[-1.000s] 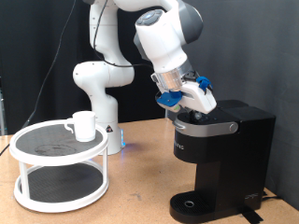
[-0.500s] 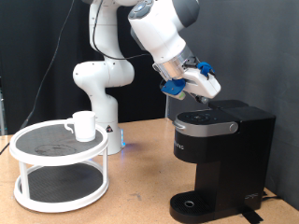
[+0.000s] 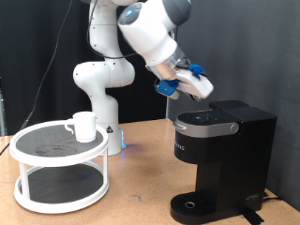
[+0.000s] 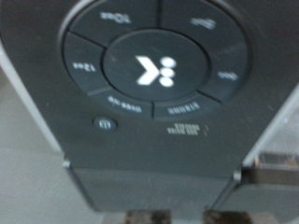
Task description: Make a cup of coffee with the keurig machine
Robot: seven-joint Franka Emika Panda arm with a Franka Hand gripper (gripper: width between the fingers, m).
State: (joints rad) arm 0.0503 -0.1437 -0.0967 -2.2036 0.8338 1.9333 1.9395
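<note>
End effector [image 3: 199, 86] hangs in the air just above the keurig machine [image 3: 223, 159], lid down; finger state cannot be told. Wrist view shows the machine's round button panel [image 4: 154, 67]. The cup [image 3: 82, 126] sits on a white two-tier stand [image 3: 58, 164], far left on the worktop [image 3: 141, 192].

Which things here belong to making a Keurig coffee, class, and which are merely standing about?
Belonging to the job:
- keurig machine, lid down
- cup, on the stand's top shelf
- gripper, in the air above the machine, holding nothing visible

Standing about:
- white two-tier round stand
- wooden table
</note>
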